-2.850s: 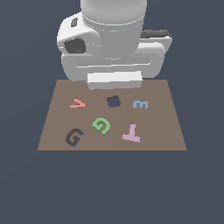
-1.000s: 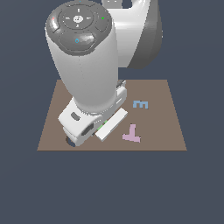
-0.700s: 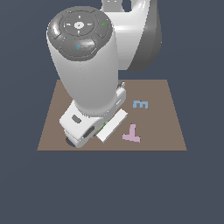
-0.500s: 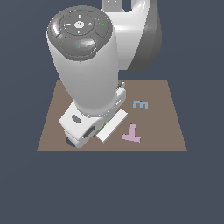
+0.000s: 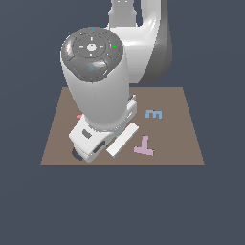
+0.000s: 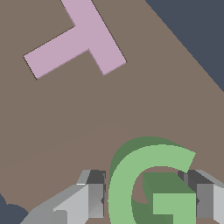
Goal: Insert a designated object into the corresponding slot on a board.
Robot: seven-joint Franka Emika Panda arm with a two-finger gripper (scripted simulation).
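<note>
The claw (image 6: pixel 146 200) stands open around the green G (image 6: pixel 151 183), one finger (image 6: pixel 94 199) on either side of the letter, not yet closed on it. The G sits on the brown board (image 6: pixel 87 113), its thick sides a darker green. A pink T (image 6: pixel 76 39) lies flat on the board nearby. In the exterior view the bulky white arm (image 5: pixel 98 95) covers the board's (image 5: pixel 177 139) left half; the pink T (image 5: pixel 143 146) and a blue E (image 5: pixel 153 114) lie uncovered to its right. The G-shaped recess is only partly seen.
</note>
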